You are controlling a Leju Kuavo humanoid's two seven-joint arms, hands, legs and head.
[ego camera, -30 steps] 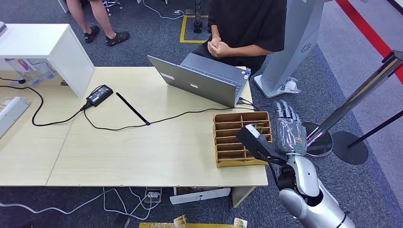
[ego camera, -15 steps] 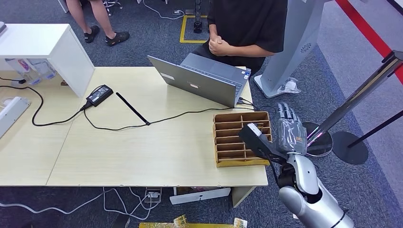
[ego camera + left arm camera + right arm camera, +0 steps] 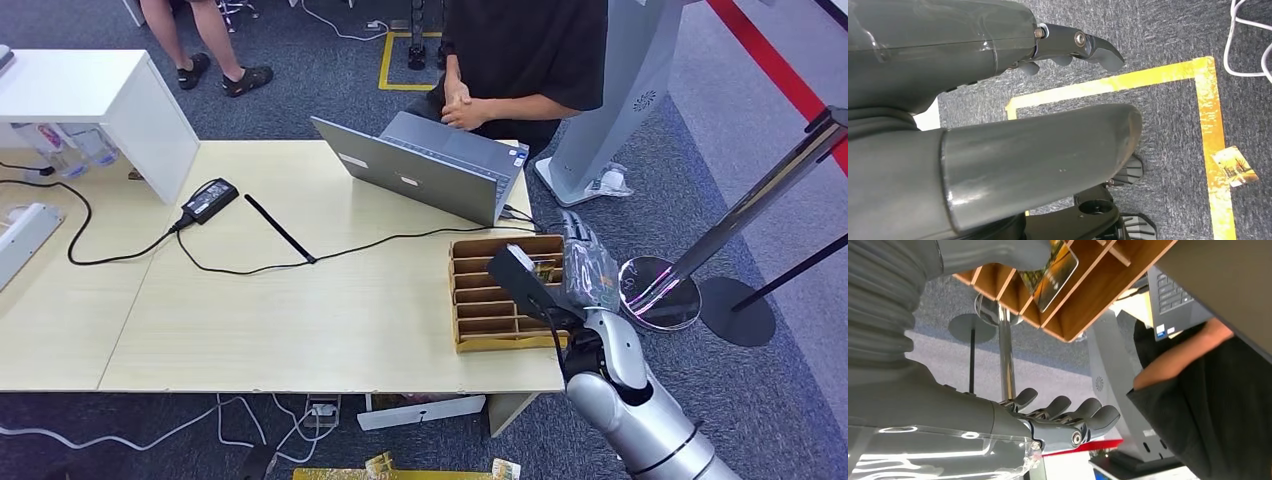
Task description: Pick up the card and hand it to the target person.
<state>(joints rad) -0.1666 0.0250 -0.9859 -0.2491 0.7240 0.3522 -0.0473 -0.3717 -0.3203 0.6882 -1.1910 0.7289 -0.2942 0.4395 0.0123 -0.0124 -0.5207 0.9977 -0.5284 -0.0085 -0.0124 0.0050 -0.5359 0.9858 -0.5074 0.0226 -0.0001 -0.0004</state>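
At the right end of the pale wooden table point(image 3: 300, 300), the right hand point(image 3: 588, 268) is seen to have been brought in from beside the table edge over the last second, so that it now hangs at the rim of the brown slotted wooden organiser box point(image 3: 470, 300); the approach is judged underway, with no grasp yet made. Its fingers point(image 3: 1063, 412) are spread and nothing is held. The glossy picture card point(image 3: 1050, 270) stands tilted in a slot, its long axis angled upward out of the box. The left hand point(image 3: 998, 100) hangs above the floor, nothing held.
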